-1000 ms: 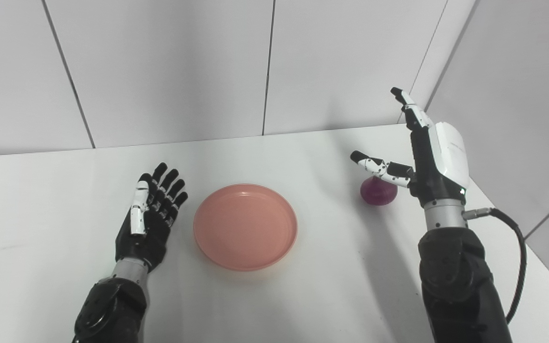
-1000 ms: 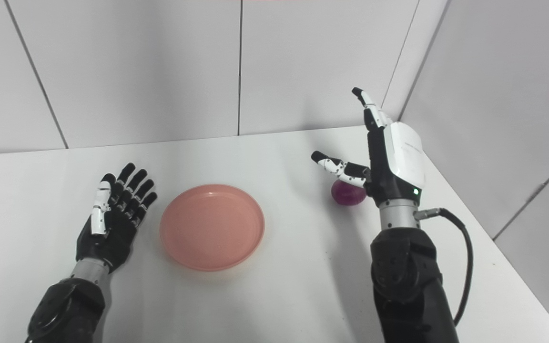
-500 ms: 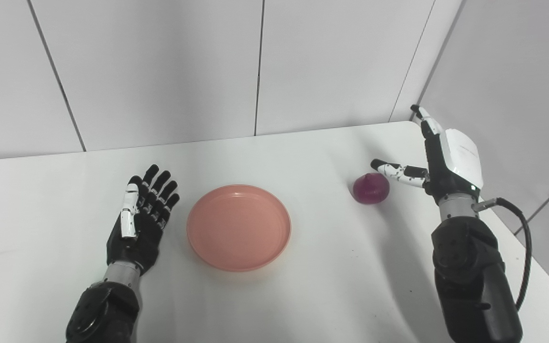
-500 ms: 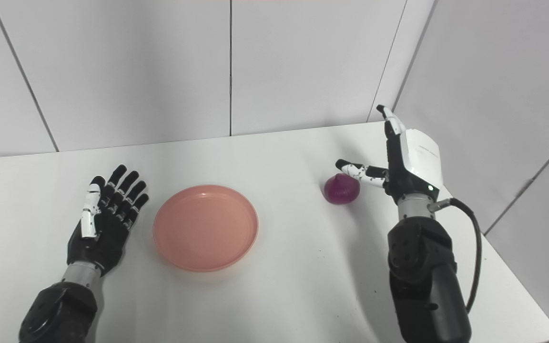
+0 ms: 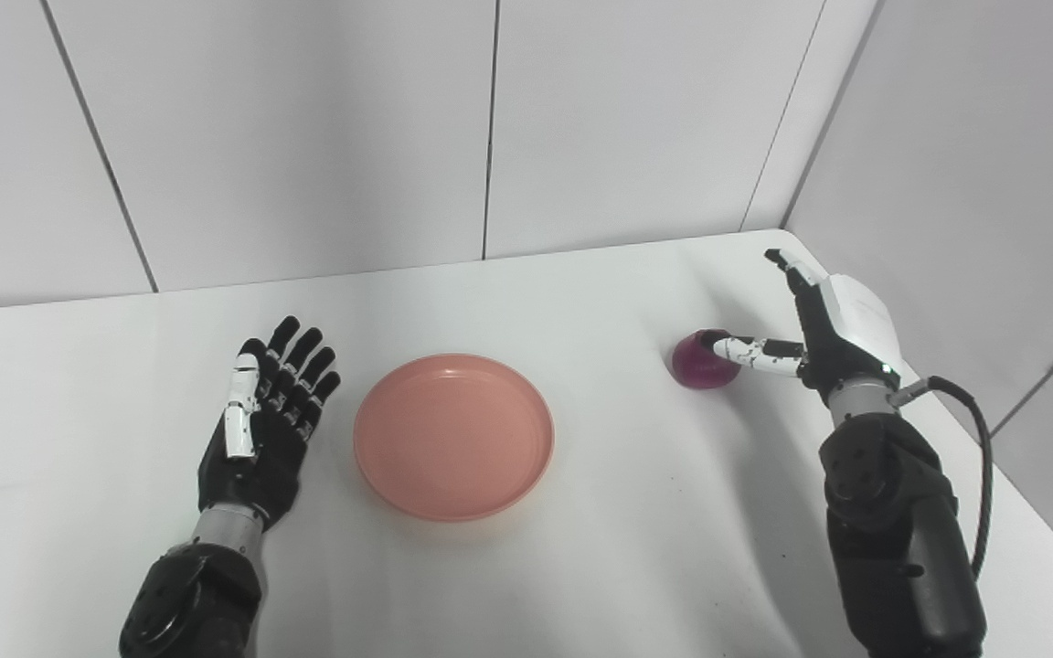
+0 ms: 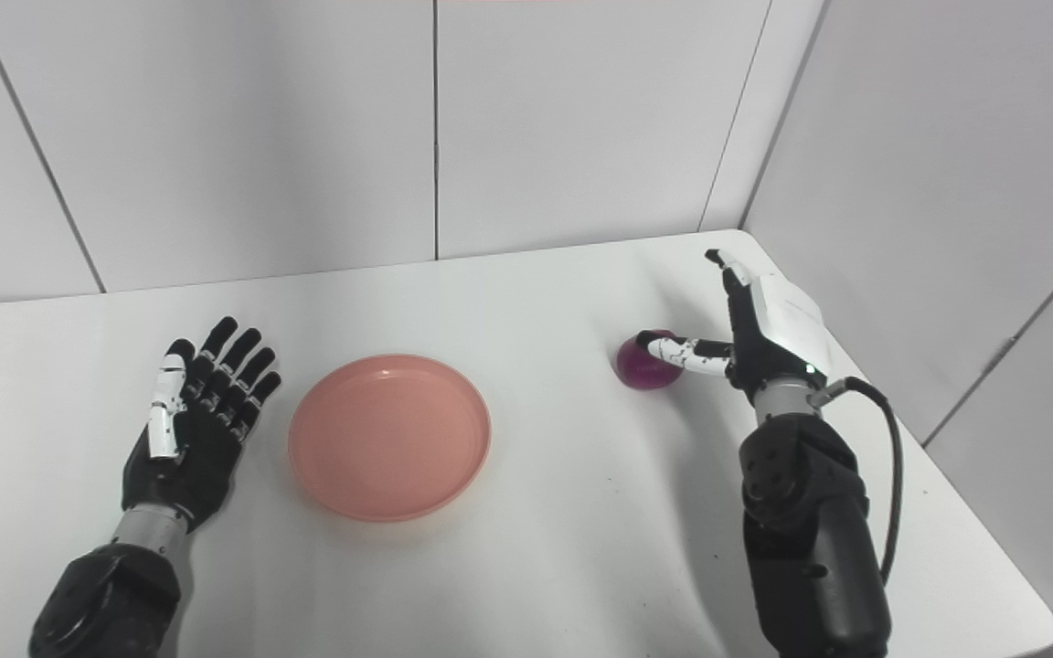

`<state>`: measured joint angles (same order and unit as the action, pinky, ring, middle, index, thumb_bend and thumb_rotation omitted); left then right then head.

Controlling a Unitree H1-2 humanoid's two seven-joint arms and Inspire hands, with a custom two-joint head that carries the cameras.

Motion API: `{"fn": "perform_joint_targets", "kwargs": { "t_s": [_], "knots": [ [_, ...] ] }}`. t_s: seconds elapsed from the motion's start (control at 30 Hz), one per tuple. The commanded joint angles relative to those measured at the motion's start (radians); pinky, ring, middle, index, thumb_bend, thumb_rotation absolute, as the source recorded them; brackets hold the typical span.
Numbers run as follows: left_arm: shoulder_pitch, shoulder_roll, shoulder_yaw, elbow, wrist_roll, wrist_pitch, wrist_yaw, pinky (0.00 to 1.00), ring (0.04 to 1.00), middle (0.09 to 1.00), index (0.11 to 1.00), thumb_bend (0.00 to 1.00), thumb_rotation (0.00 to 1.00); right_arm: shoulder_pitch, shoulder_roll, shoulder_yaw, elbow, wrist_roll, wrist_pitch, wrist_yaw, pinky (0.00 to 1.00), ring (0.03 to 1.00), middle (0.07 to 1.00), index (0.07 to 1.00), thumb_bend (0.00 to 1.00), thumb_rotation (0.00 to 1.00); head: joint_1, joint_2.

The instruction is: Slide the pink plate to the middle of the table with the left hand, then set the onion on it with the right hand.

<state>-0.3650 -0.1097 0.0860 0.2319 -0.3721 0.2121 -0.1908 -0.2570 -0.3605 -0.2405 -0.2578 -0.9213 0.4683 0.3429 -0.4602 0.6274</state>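
The onion [image 5: 702, 360] sits on the white desk [image 5: 581, 567], far over on our right side. Our right hand [image 5: 824, 322] is just beside it, on its right, with the thumb [image 5: 746, 350] across its front. The fingers are spread and point up, so this hand is not gripping anything yet. The pink plate [image 5: 453, 436] lies near the middle of the desk, well apart from the onion, to its left. Our left hand [image 5: 266, 416] rests flat and spread just left of the plate, holding nothing. We think the right hand must close around the onion next, since it is much nearer.
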Motion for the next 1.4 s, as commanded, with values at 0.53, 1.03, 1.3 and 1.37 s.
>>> {"fn": "perform_joint_targets", "kwargs": {
  "t_s": [0.53,1.03,1.3,1.37],
  "knots": [
    [0.023,0.003,0.006,0.009,0.004,0.047,0.029,0.97,0.947,0.946,0.932,0.40,1.00,-0.053,-0.045,0.018,0.024,-0.019,0.001,0.200,0.78,0.891,0.930,0.935,1.00,0.51,0.003,0.013],
    [0.025,-0.001,0.006,0.001,0.005,0.049,0.031,0.96,0.944,0.946,0.934,0.40,1.00,-0.084,-0.056,0.037,0.110,-0.026,0.001,0.189,0.71,0.849,0.902,0.922,1.00,0.47,0.001,0.019],
    [0.028,-0.004,0.004,-0.013,0.006,0.062,0.043,0.96,0.946,0.947,0.932,0.40,1.00,-0.101,-0.077,0.060,0.170,-0.023,0.001,0.152,0.74,0.862,0.911,0.914,1.00,0.45,0.008,0.025],
    [0.029,-0.003,0.003,-0.015,0.007,0.063,0.045,0.96,0.946,0.947,0.932,0.40,1.00,-0.103,-0.087,0.067,0.180,-0.010,0.001,0.142,0.72,0.848,0.899,0.907,1.00,0.45,0.008,0.026]
  ]
}}
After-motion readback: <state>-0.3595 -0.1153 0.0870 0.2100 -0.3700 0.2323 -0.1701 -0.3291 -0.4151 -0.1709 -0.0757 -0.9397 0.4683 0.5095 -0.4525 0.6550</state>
